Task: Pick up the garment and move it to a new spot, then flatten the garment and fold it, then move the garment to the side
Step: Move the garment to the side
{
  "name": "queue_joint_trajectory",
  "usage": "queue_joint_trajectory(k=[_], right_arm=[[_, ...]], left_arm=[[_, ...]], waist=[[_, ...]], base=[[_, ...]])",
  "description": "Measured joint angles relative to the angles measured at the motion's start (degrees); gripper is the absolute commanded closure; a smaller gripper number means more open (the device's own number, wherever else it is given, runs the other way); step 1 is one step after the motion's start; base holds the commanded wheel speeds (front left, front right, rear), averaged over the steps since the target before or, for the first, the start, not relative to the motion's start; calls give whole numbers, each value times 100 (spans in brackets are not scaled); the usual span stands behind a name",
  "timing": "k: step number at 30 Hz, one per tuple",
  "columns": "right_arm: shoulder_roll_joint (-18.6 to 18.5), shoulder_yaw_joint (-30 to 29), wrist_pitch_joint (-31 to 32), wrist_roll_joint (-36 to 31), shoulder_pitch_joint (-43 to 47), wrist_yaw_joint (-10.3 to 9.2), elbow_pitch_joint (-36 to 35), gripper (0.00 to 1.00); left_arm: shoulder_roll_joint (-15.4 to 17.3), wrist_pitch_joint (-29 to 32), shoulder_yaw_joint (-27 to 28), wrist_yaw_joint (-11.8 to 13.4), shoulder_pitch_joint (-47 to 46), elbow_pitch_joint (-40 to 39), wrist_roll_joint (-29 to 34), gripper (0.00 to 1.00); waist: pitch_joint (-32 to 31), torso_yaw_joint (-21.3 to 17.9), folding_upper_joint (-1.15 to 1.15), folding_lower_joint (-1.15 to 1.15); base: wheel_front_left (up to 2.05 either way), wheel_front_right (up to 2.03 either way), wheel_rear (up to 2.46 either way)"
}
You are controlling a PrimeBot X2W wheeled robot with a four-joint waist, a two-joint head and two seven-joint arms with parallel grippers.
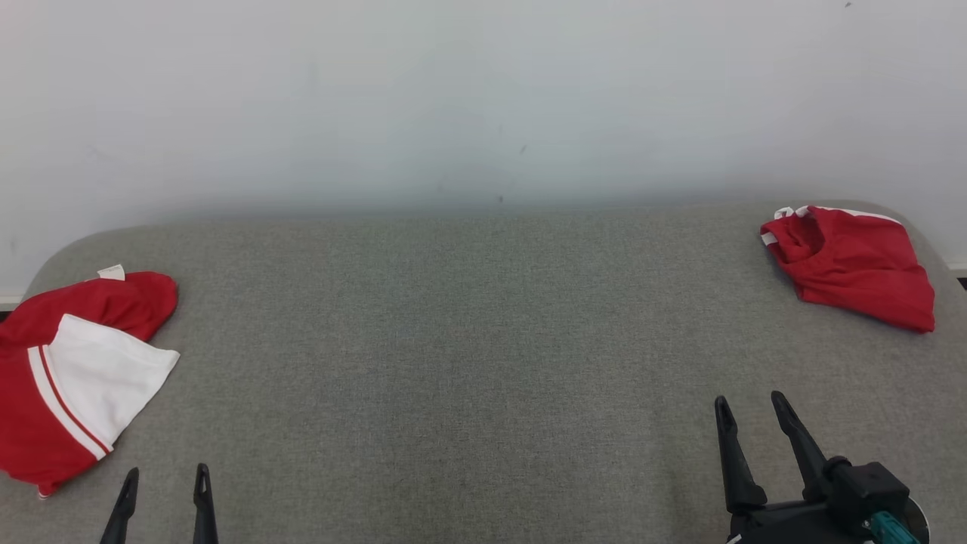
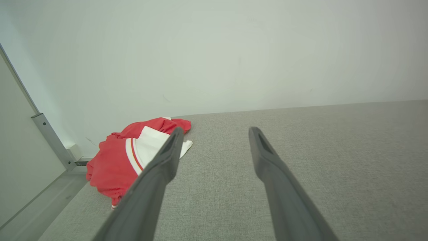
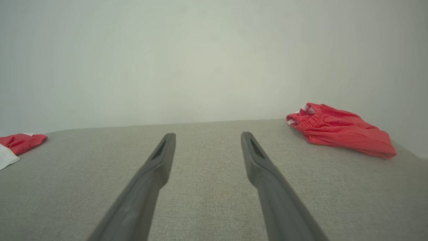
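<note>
Two red garments lie on the grey cloth surface (image 1: pixel 483 340). One red garment with a white panel (image 1: pixel 75 378) is bunched at the left edge, also seen in the left wrist view (image 2: pixel 117 164) and at the right wrist view's left border (image 3: pixel 16 144). A plain red garment with white trim (image 1: pixel 850 264) is crumpled at the far right corner (image 3: pixel 337 129). My left gripper (image 1: pixel 165 480) is open at the lower left, just right of the red-and-white piece, touching nothing (image 2: pixel 214 134). My right gripper (image 1: pixel 748 404) stands open at the lower right, well short of the plain red one (image 3: pixel 207 137).
A pale wall (image 1: pixel 483 98) runs along the back edge of the surface. In the left wrist view a metal frame rail (image 2: pixel 50 140) and a panel stand beyond the surface's left end. Open grey cloth stretches between the two garments.
</note>
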Motion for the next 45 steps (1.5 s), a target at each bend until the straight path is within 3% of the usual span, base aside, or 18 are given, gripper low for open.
queue_joint_trajectory(k=[16, 45], right_arm=[[303, -141, -99, -350, 371, 0, -56, 0], [401, -74, -119, -589, 439, 0, -40, 0]], left_arm=[[103, 0, -250, -9, 18, 290, 119, 0], [276, 0, -524, 36, -56, 371, 135, 0]], waist=[[-38, 107, 0, 0], [-41, 145, 0, 0]], base=[[0, 0, 0], [0, 0, 0]])
